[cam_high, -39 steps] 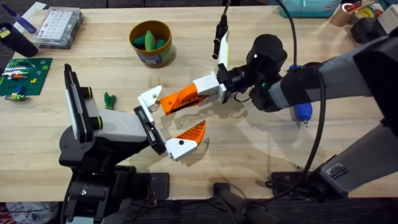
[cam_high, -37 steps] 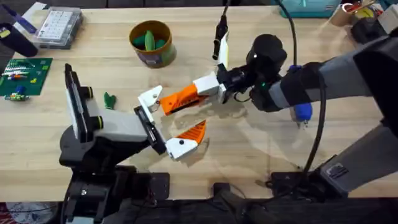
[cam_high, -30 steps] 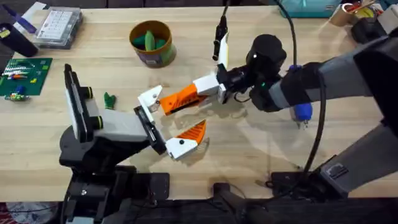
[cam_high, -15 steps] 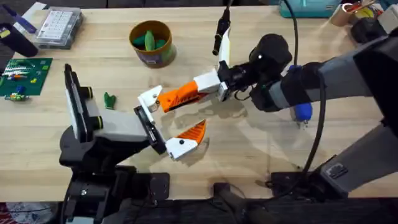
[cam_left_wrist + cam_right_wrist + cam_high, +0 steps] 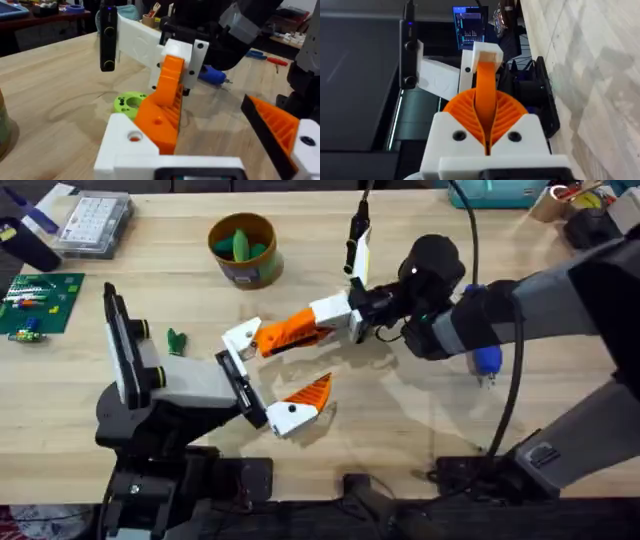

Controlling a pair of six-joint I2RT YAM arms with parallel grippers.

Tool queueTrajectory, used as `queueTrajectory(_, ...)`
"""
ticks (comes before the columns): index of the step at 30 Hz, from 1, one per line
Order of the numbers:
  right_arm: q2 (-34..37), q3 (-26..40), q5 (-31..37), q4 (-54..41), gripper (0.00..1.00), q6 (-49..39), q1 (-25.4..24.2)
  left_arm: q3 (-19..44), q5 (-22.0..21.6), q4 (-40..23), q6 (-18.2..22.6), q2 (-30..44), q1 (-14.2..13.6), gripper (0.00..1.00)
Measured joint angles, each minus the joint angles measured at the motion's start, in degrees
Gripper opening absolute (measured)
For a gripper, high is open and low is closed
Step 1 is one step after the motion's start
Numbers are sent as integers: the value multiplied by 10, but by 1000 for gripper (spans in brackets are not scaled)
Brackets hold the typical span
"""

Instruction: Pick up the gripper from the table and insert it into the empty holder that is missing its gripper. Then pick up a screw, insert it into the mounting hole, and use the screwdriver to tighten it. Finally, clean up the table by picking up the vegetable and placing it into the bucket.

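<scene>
- Insertion is the step in hand: the right gripper is clenching on the gripper, holding it above the middle of the worktop with its orange base just at the holder.
- The left gripper is the holder side; it is bearing one short orange finger, and whether it is open I cannot tell.
- The screw and the tightening seem not yet done; the screwdriver is lying near the right edge, partly behind the right arm.
- The bucket is standing near the far edge with green pieces inside; one vegetable is lying towards the left edge, so cleaning is not finished.
</scene>
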Motion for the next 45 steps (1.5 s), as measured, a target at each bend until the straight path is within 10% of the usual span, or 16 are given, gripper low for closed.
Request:
queueTrajectory(23,0,103,19,-265,19,-94,43,0,-16,0,-25,0,5,990)
queueTrajectory(45,18,137,28,-288,19,-138,50,0,-33,3,-26,0,10,990)
